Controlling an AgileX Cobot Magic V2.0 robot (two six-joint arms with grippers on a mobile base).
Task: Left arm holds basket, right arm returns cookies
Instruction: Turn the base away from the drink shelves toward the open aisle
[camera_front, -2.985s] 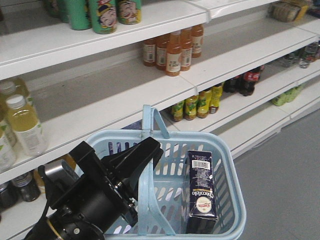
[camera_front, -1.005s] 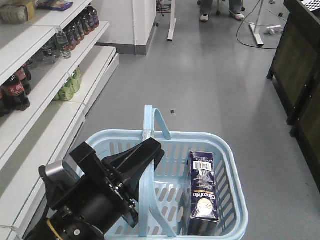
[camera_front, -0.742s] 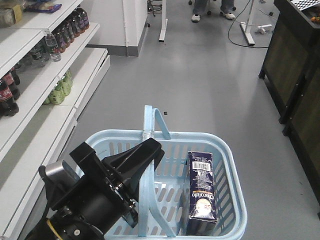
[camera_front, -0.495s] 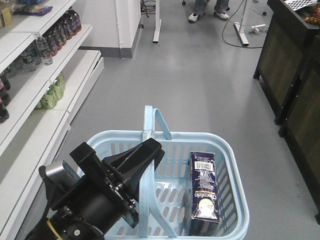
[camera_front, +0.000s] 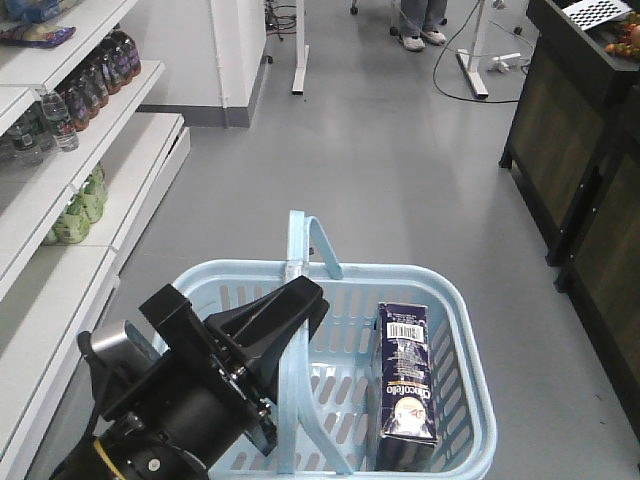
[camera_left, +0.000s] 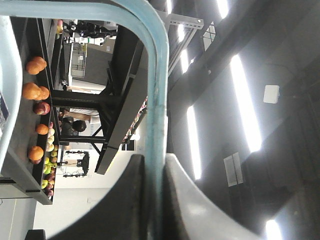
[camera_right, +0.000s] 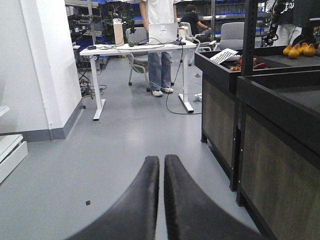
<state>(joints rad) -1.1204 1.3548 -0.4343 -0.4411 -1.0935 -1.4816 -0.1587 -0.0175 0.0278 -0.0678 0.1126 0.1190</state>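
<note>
We judge the step in hand to be transport: the basket (camera_front: 470, 400) is carried and the cookie box (camera_front: 405, 385) has not yet been taken out. The left pincer (camera_front: 300, 305) is pinching one swing handle (camera_front: 291, 240) of the basket. The left wrist view shows the blue bar running straight between its two fingers (camera_left: 125, 205), seated deep rather than at the tips. The right pincer (camera_right: 161, 160) is pressed together and empty, pointing out over bare floor (camera_right: 115, 150); it does not appear in the front view. The cookie box stands upright inside the basket, to the right of the left pincer and apart from it, near the wall farthest from that pincer, barcode end up. The second handle (camera_front: 330, 255) rises just right of the left pincer, between it and the box. To perform this step well, we hold the clamp on the handle firm and the basket level, so that the tall box does not tip. Before reaching in, we spread the right pincer and lower it from above, clear of the loose handle. We then close it on the narrow faces near the top of the box.
</note>
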